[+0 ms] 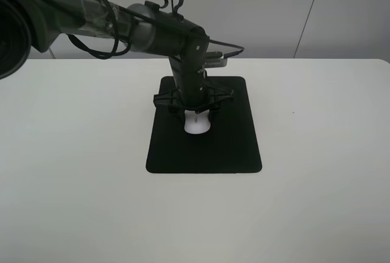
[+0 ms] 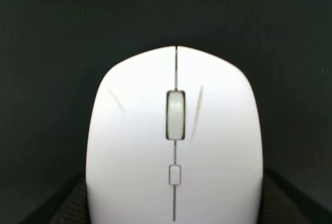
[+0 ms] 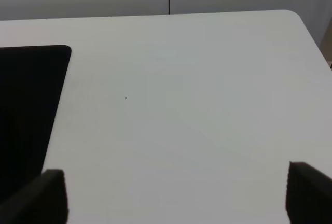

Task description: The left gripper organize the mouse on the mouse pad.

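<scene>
Well, bulky black left gripper (image 1: 195,111) straddles small white oval mouse (image 1: 197,125), which sits on flat matte black rectangular mouse pad (image 1: 234,147); fingers (image 2: 46,208) hug its sides; clamped or not, can't tell; risk: lifting w/o full release drags mouse askew, poss. off pad.

Notes from remote station, exterior high view. I log white table (image 1: 317,184) filling most of frame, surface matte and plain. Far right corner (image 1: 382,62) rounded, at right edge of frame. Grey wall (image 1: 268,7) across top, behind table's far edge. Thin dark seam (image 1: 309,13) slants down wall at upper right. Tiny dark speck (image 1: 293,113) on tabletop, right of centre; right wrist view confirms it.
</scene>
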Controlling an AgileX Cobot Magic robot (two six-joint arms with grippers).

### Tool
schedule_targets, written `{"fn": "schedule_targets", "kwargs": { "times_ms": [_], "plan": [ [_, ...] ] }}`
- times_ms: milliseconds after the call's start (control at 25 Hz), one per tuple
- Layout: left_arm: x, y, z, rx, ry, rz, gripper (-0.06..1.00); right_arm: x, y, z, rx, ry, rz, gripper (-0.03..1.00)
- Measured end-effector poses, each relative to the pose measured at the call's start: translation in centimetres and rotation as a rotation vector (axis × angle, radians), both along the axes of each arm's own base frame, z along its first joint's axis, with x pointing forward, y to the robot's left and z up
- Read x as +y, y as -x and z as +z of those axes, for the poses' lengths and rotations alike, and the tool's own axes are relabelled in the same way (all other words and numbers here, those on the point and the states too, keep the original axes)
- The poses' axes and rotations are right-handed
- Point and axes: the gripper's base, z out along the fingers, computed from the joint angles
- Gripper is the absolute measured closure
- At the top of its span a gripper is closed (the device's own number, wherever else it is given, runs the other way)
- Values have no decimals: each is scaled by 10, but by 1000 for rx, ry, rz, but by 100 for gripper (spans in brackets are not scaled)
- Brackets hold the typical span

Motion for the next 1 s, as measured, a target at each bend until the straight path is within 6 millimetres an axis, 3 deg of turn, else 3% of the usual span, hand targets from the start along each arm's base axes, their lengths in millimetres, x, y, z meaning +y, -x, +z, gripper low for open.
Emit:
{"fn": "schedule_targets", "kwargs": {
  "times_ms": [400,520,680,800,1000],
  "plan": [
    [1,3,0,22,-17,-43,31,0,0,0,0,0,0,14],
    [1,3,-2,25,-28,-72,19,0,0,0,0,0,0,14],
    [1,3,2,17,-27,-94,16,0,0,0,0,0,0,14],
    [1,2,18,-11,-4,-98,16,0,0,0,0,0,0,14],
    [4,1,69,-127,37,-134,16,0,0,0,0,0,0,14]
  ]
}}
